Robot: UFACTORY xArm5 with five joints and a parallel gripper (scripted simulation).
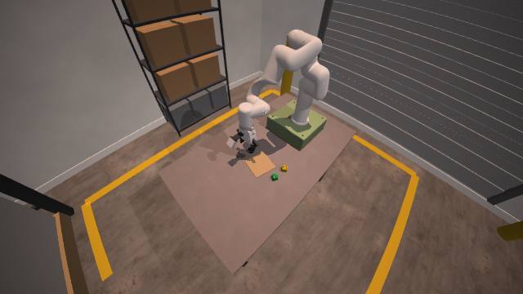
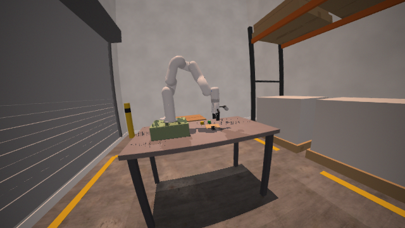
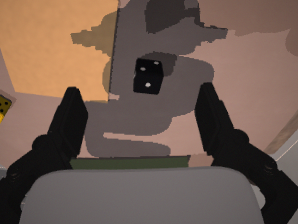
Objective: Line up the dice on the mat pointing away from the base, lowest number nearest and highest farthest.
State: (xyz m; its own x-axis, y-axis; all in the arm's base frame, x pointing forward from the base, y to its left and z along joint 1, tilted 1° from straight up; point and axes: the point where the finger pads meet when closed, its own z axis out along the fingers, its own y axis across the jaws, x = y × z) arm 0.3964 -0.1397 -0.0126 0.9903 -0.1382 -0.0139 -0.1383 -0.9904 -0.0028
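Note:
The black die point(image 3: 149, 75) lies flat on the table just off the edge of the orange mat point(image 3: 56, 43), in the arm's shadow. My gripper point(image 3: 140, 98) is open and empty. It hangs above the black die, with one finger on each side of it in the wrist view and not touching it. In the top view the gripper point(image 1: 248, 144) is at the mat's point(image 1: 260, 164) corner nearest the base. The yellow die point(image 1: 283, 167) and the green die point(image 1: 274, 177) lie on the table beside the mat, on its other side. The yellow die also shows at the wrist view's left edge point(image 3: 4, 108).
The green robot base point(image 1: 297, 128) stands close behind the mat. The table point(image 2: 202, 136) is brown with its edges well away from the dice. A shelf rack with boxes point(image 1: 180, 61) stands off the table.

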